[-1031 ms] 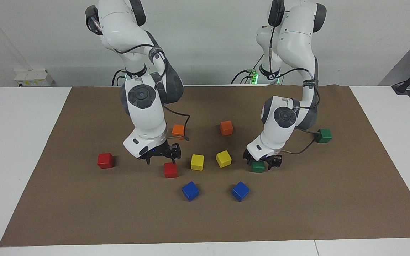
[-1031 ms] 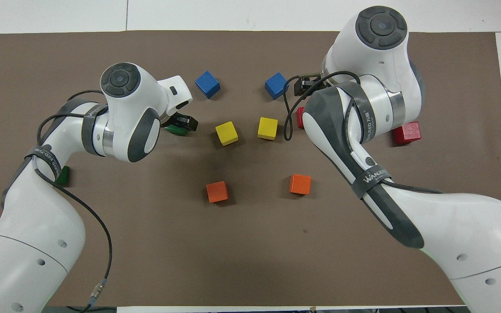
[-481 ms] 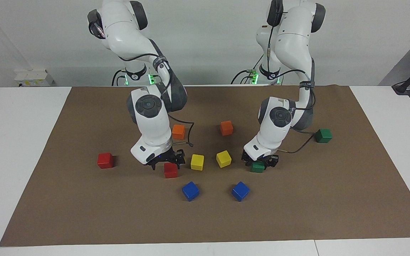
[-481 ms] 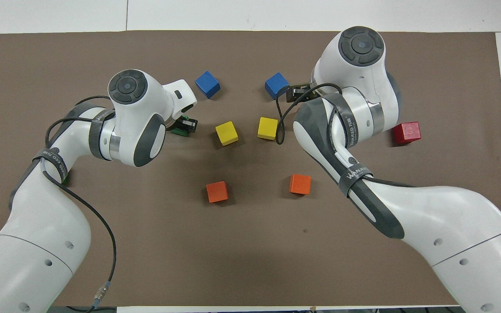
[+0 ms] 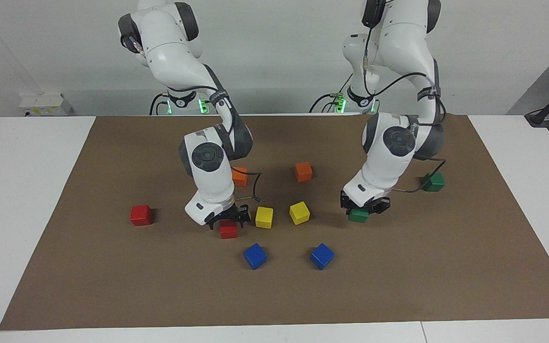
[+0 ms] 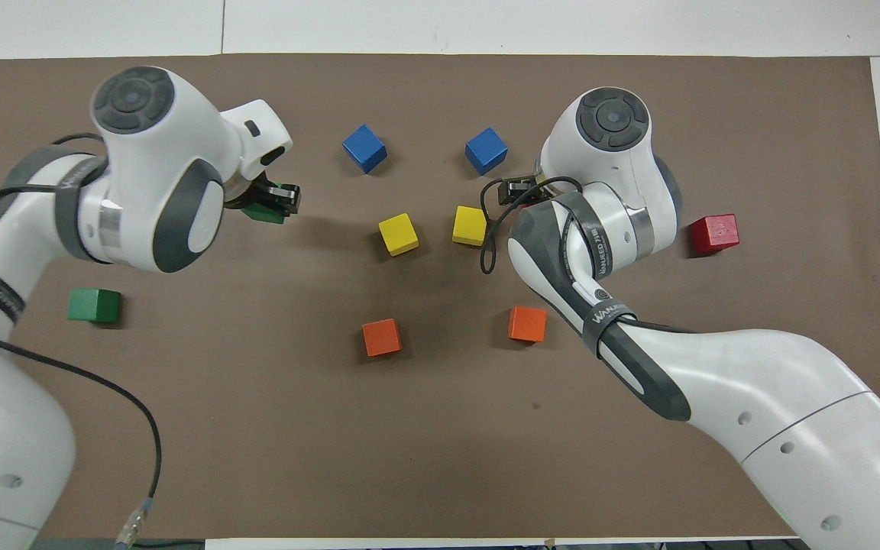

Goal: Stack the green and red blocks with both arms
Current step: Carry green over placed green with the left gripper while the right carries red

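We logged the left tool clamped on a green cube, lifted just off the brown mat. The right tool stood spread wide astride a red cube resting on the mat. A second green cube and second red cube lay toward the counter ends. We noted a white wall beyond.

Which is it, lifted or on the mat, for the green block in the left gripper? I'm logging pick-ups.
Lifted. The left gripper is shut on the green block, which hangs above its shadow on the mat.
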{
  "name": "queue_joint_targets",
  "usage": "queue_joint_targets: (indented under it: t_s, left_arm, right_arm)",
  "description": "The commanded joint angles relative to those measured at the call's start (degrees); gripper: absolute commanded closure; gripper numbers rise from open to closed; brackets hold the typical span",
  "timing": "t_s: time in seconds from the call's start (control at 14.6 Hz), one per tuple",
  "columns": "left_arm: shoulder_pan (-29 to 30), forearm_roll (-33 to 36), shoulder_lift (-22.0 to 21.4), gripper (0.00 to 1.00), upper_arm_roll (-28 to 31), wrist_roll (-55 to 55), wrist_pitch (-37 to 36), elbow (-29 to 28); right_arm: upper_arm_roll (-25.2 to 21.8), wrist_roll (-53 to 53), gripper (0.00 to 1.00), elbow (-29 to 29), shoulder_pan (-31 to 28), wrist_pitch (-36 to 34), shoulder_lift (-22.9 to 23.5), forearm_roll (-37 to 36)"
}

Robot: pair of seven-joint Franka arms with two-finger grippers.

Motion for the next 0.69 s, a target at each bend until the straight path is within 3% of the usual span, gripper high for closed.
queue_joint_targets:
  t_s: [0.0, 0.21, 0.41, 0.48, 0.55, 0.62]
  left_arm:
    - [4.69, 0.15, -7.68, 1.00, -0.33, 2.15, -7.25, -2.01]
    - [10.58, -0.12, -11.99, 1.00, -0.25, 12.85, -13.40, -3.24]
    - [16.99, -0.38, -15.51, 1.00, -0.25, 21.38, -14.04, -7.36]
    - [19.36, -0.99, -16.48, 1.00, -0.25, 24.90, -13.69, -9.03]
    - [21.56, -1.17, -17.10, 1.00, -0.25, 28.41, -12.99, -10.61]
    - [23.58, -1.17, -17.89, 1.00, -0.25, 31.41, -11.85, -12.45]
  right_arm:
    - [0.10, 1.53, 0.01, -2.63, -0.03, 2.07, -1.27, -0.45]
    - [0.10, 2.05, 0.03, -3.41, -0.03, 3.38, -0.92, -0.45]
    - [0.10, 2.41, 0.25, -3.77, -0.21, 4.18, -0.83, -0.45]
    - [0.10, 2.41, 0.36, -3.42, -0.21, 3.66, -0.92, -0.45]
    - [0.10, 2.41, 0.65, -2.98, -0.30, 2.78, -1.18, -0.53]
    - [0.01, 2.41, 1.00, -2.63, -0.30, 1.56, -1.18, -0.54]
